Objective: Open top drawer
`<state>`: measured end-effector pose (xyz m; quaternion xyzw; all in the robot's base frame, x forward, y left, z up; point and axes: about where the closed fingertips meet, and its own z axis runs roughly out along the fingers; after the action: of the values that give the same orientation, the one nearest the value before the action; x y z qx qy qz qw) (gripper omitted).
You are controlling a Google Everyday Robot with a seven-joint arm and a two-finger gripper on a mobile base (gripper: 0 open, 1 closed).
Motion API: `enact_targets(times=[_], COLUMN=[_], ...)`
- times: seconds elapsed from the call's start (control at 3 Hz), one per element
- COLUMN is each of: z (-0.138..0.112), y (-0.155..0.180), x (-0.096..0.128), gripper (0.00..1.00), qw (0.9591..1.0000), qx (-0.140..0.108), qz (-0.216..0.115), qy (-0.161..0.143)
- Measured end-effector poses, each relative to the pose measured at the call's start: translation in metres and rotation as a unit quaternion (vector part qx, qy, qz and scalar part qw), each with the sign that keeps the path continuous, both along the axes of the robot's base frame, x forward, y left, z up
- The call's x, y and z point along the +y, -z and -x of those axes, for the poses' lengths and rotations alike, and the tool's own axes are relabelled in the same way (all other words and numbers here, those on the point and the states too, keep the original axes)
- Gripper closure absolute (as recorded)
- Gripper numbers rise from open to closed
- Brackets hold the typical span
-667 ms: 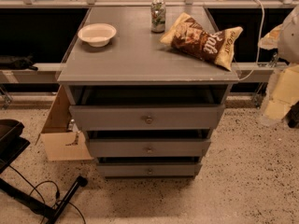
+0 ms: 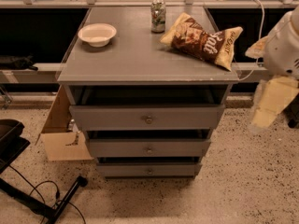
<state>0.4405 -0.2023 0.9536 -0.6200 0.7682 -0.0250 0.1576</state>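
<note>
The top drawer (image 2: 147, 117) is the widest grey drawer of the grey cabinet (image 2: 140, 59), with a small round metal knob (image 2: 148, 120) at mid-front. Its front stands out a little from the cabinet, with a dark gap above it. Two shallower grey drawers (image 2: 148, 148) sit below it, each also slightly out. My gripper (image 2: 271, 107) hangs blurred at the right edge of the camera view, to the right of the cabinet above top-drawer height, apart from the knob and holding nothing that I can see.
On the cabinet top stand a white bowl (image 2: 97, 34), a drink can (image 2: 158, 16) and a brown chip bag (image 2: 203, 40). A cardboard box (image 2: 60, 134) leans at the cabinet's left. A black stand and cables (image 2: 42, 199) lie on the speckled floor at lower left.
</note>
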Motion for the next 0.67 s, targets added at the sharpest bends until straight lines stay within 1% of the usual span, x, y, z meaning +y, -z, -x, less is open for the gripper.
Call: enact_targets(times=[0.33, 0.67], z=[-0.007, -0.030], y=[0.056, 0.125], x=[0.024, 0.059], gripper=[0.00, 0.00], qw=[0.9989, 0.9964], qx=[0.015, 0.019], qz=[-0.028, -0.052], qy=[-0.034, -0.064])
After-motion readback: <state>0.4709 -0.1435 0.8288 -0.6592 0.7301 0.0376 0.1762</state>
